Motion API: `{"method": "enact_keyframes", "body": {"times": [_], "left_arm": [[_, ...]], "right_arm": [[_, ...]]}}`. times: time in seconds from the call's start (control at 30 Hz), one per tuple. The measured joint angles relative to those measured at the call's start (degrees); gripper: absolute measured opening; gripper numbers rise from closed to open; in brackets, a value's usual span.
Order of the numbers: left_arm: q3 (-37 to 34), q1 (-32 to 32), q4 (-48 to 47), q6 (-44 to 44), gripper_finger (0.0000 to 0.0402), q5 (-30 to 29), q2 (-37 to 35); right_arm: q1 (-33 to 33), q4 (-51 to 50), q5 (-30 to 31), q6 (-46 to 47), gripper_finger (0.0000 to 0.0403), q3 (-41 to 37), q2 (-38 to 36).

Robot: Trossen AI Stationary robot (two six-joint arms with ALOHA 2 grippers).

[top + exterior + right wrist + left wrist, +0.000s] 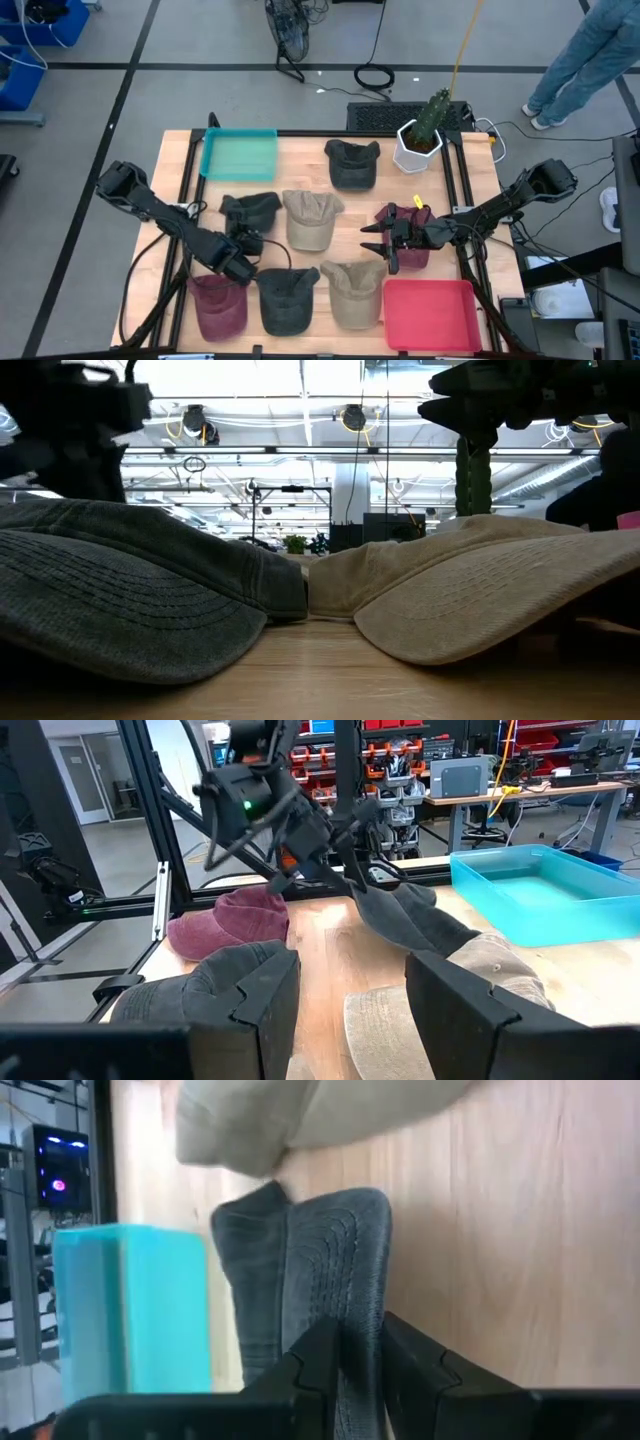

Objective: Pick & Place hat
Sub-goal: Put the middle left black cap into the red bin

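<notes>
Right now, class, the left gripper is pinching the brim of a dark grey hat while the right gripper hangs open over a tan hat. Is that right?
One detail is wrong. The left gripper does pinch the dark grey hat, as the left wrist view shows. But in the high view the open right gripper hangs over a maroon hat, not a tan one.

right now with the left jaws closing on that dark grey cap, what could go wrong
1. The left gripper pinches only the edge of the dark grey denim cap's brim, so the cap might slip out when lifted.
2. The beige cotton cap lies right beside it and could get dragged along.
3. The right gripper hovers open over the maroon cap, on the right side of the table; a wide carry toward the teal plastic tray may crowd it.
</notes>
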Motion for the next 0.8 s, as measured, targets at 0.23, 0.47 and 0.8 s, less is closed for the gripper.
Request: {"method": "enact_keyframes", "body": {"times": [0.23,0.47,0.8], "left_arm": [[2.1,0.0,-2.9,0.8,0.0060,-2.9,0.0],[5.4,0.0,-12.7,-3.8,0.0013,-6.3,0.0],[16.1,0.3,-17.7,0.9,0.0012,-14.7,0.0]], "right_arm": [[0.0,0.0,0.0,0.3,0.0171,0.0,0.0],[0.0,-0.4,0.0,0.1,0.0171,0.0,0.0],[0.0,1.4,4.2,-1.5,0.0171,0.0,0.0]]}}
